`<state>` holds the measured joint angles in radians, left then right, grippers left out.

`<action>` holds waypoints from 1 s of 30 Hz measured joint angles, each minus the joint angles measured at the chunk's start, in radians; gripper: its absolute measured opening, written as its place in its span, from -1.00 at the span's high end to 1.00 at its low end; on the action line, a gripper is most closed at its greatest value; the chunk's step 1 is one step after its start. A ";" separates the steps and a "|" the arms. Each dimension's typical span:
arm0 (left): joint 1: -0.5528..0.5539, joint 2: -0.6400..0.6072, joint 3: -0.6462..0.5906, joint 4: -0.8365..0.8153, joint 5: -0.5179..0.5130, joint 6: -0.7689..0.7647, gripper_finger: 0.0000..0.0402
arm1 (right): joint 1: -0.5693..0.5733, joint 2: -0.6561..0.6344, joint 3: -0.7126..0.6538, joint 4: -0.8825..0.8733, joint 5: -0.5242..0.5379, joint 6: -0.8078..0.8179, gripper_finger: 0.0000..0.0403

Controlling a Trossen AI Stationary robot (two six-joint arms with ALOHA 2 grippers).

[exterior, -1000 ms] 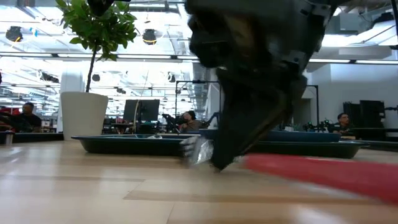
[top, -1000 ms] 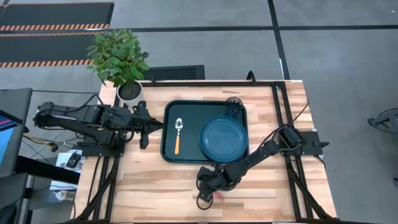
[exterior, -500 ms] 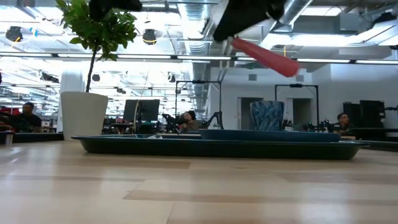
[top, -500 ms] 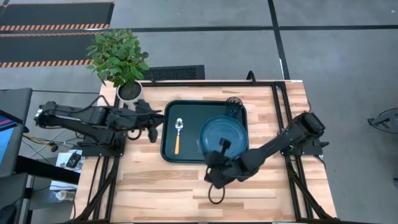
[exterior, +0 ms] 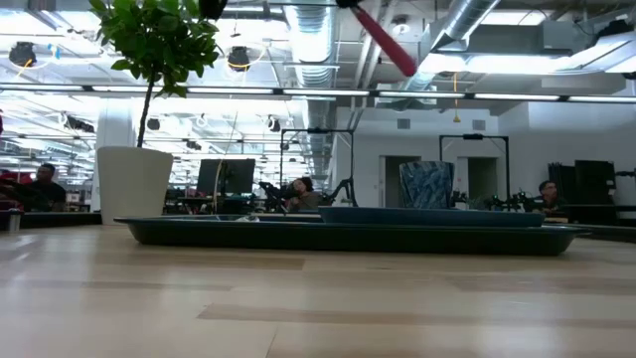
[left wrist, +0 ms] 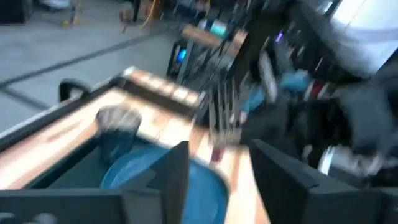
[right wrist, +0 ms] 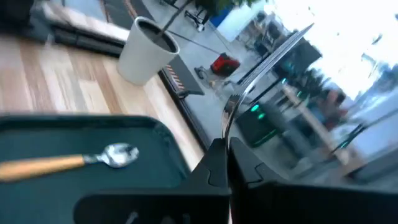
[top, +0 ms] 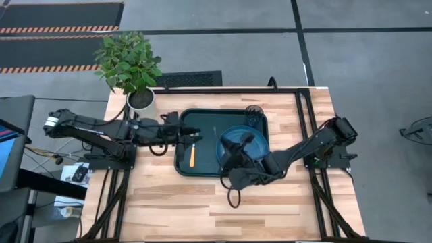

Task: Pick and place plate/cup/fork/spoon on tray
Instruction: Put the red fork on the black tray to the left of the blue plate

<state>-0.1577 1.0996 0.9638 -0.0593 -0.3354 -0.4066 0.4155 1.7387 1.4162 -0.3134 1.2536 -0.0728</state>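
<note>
The dark green tray [top: 209, 121] lies mid-table. On it rest the blue plate [top: 255, 143], the dark cup [top: 253, 116] at its far right corner, and the orange-handled spoon [top: 192, 156], flat at its left. My left gripper [top: 196, 137] stands open above the spoon's bowl end, with nothing between its fingers [left wrist: 177, 171]. My right gripper [top: 237, 156] hovers over the plate's near left part, shut on the fork [right wrist: 233, 106]. The fork's red handle [exterior: 390, 45] shows high in the low view. My right gripper pinches the fork between its two shut fingers, where the metal neck [right wrist: 226, 134] leaves the handle. The silver tines [right wrist: 273, 53] stick out ahead of the fingertips. The fork is lifted clear of table and tray, and its red handle [exterior: 390, 45] slants down from the gripper.
A white pot [top: 140, 100] with a green plant stands at the table's far left corner, beside the tray. Bare wood [top: 175, 202] runs along the near edge. People sit in the room beyond the table.
My right gripper has lifted the fork off the wood near the front edge, then carried it up and toward the far edge, and now stands over the plate. My left gripper has reached toward the table's right, from beside the tray to above the spoon.
</note>
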 joint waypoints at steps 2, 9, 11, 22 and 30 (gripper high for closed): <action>0.000 0.000 0.000 0.065 0.015 0.002 0.07 | 0.006 0.002 0.000 0.022 0.005 -0.036 0.99; 0.000 0.000 0.000 0.122 -0.019 -0.078 -0.22 | -0.027 0.001 0.000 0.067 0.163 -0.208 0.99; 0.000 0.000 0.000 0.122 -0.056 -0.088 -0.23 | -0.039 0.001 0.000 0.078 0.163 -0.306 0.99; 0.078 0.000 0.000 0.016 -0.042 -0.325 -0.23 | -0.085 0.112 0.000 0.141 0.223 -0.928 1.00; 0.133 0.000 0.000 -0.178 -0.010 -0.468 -0.14 | -0.116 0.225 0.000 0.141 0.244 -0.897 0.99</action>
<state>-0.0243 1.1000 0.9638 -0.2376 -0.3450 -0.8742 0.2993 1.9636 1.4162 -0.1724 1.4975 -0.9693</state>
